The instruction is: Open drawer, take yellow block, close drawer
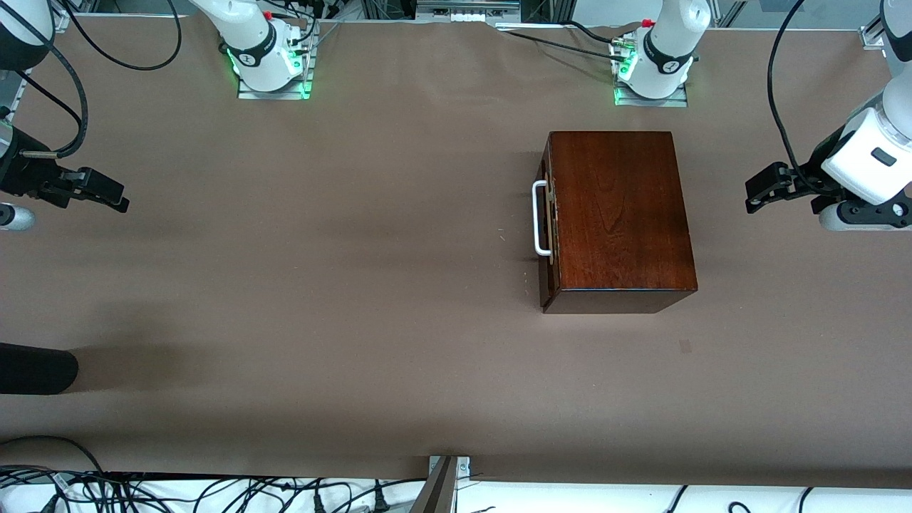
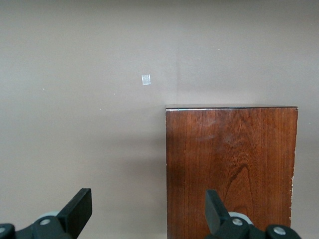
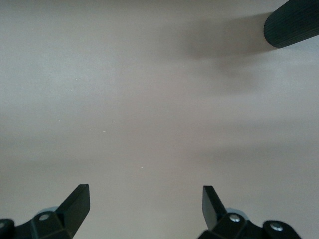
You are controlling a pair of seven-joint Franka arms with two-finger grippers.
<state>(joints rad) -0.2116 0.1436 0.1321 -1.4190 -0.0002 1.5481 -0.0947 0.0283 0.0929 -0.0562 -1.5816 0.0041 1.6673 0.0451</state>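
Brown paper covers the desk. Over its right arm's end hangs the right gripper, fingers spread wide, holding nothing. Nothing is done yet: the drawer sits shut in the mahogany box, yellow block unseen. The left gripper hovers beside the box, wide and empty.

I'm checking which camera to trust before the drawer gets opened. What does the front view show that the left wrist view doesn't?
Only the front view shows the drawer's white handle, the shut drawer and the open right gripper over the table's right-arm end. Both views show a small pale square on the table. Both show the wooden box and the open left gripper, empty beside it.
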